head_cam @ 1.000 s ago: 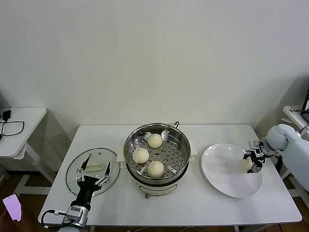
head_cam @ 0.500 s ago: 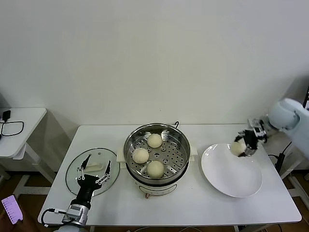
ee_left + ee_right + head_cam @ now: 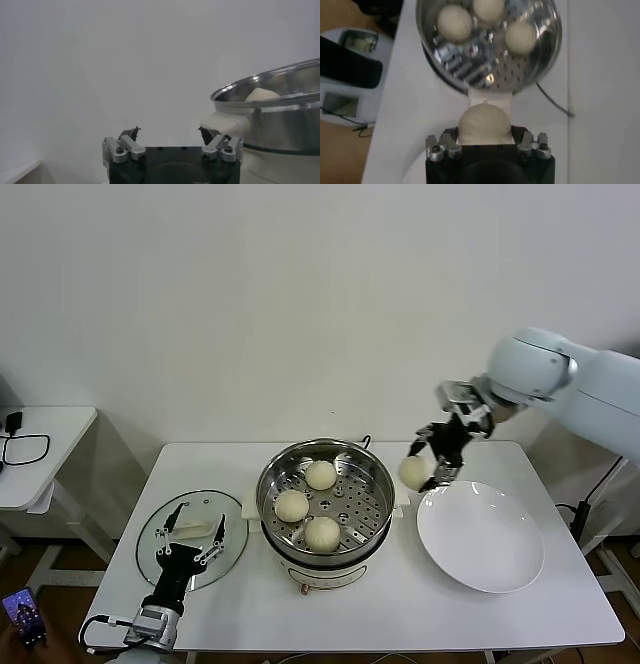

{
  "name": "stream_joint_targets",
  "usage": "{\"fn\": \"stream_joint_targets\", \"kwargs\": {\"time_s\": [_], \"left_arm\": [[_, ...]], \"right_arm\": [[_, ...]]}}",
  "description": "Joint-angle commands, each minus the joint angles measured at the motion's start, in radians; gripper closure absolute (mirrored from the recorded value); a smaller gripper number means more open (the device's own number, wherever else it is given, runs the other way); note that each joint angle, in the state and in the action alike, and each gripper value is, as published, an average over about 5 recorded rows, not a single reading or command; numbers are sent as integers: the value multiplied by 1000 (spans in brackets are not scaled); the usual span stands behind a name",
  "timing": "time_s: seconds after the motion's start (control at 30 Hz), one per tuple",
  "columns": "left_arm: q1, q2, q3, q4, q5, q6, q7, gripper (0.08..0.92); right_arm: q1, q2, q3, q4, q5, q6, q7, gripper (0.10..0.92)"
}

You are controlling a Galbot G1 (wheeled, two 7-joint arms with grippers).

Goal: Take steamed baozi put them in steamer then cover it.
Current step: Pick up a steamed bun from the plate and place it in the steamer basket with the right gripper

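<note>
My right gripper (image 3: 421, 468) is shut on one steamed baozi (image 3: 413, 473), a cream-white bun, held in the air between the white plate and the steamer (image 3: 355, 500). In the right wrist view the held baozi (image 3: 484, 122) sits between the jaws of the right gripper (image 3: 485, 134), just short of the steamer (image 3: 470, 55). Three baozi (image 3: 321, 475) (image 3: 292, 505) (image 3: 322, 533) lie on the perforated tray. My left gripper (image 3: 203, 521) hangs open over the glass lid (image 3: 160, 529) at the table's left, with nothing between its jaws (image 3: 169, 132).
The white plate (image 3: 480, 536) lies bare to the right of the steamer. The steamer's steel wall (image 3: 280, 117) stands close beside the left gripper. A side table (image 3: 40, 446) with a black cable stands at far left.
My right arm lifted the baozi off the plate and carried it left and up toward the steamer. The plate is now bare. The left arm stayed put.
</note>
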State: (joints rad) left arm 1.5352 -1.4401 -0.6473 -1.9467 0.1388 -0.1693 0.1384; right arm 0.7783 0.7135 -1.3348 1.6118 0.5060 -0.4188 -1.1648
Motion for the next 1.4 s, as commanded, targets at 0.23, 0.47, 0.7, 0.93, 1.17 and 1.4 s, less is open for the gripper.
{"fn": "stream_joint_targets", "kwargs": {"time_s": [0.23, 0.47, 0.7, 0.93, 1.17, 1.4], "left_arm": [[4, 4, -16, 1, -4, -1, 5, 177], [1, 9, -25, 7, -9, 1, 8, 177], [-2, 11, -40, 19, -15, 0, 11, 177], [-9, 14, -42, 21, -20, 3, 13, 177], [-8, 13, -43, 24, -20, 0, 15, 177], [-4, 10, -53, 23, -20, -4, 16, 177]], "right_arm": [[-17, 345, -103, -150, 0, -43, 13, 304], [-137, 420, -56, -267, -87, -31, 11, 297], [-190, 463, -49, -326, -125, -18, 7, 296], [-216, 478, -50, -344, -139, -17, 10, 296], [-248, 479, -39, -352, -156, -16, 22, 289], [-262, 478, -35, -352, -170, -14, 20, 287]]}}
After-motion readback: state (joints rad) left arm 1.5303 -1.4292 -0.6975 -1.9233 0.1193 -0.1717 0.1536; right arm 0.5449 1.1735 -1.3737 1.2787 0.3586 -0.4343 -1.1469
